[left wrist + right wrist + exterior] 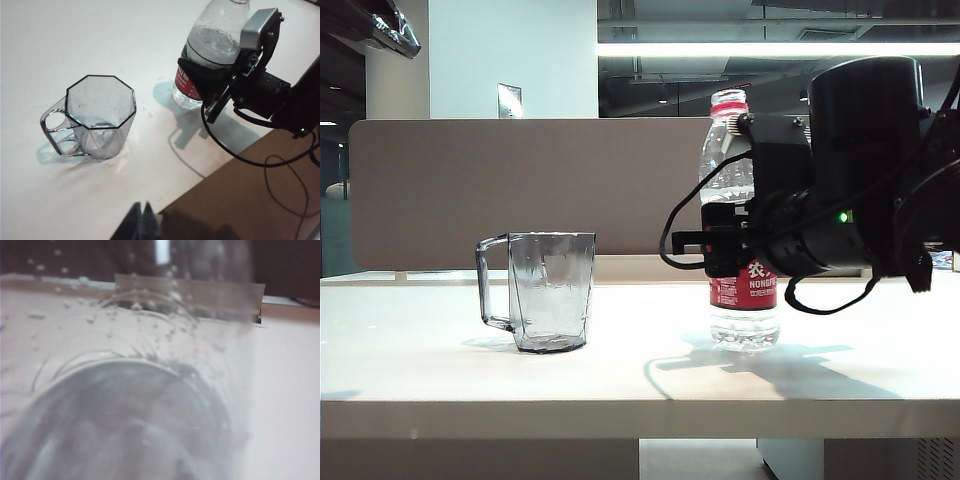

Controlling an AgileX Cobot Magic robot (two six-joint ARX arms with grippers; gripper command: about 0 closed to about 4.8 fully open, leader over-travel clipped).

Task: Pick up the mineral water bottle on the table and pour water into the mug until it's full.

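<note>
Exterior view: clear, red-labelled mineral water bottle (743, 215) stands upright between right gripper (720, 243) fingers.

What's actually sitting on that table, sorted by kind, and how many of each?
Mineral water bottle: 1, upright, the right gripper around its label.
Mug: 1, smoky-grey, looks empty.
Total: 2 things on the table.
The left gripper hangs above the table edge, holding nothing.

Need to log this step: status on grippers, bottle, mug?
Right gripper around mineral water bottle at label, grip unconfirmed. Left gripper shut, hanging back. Bottle upright on table; mug empty. Nothing between.
</note>
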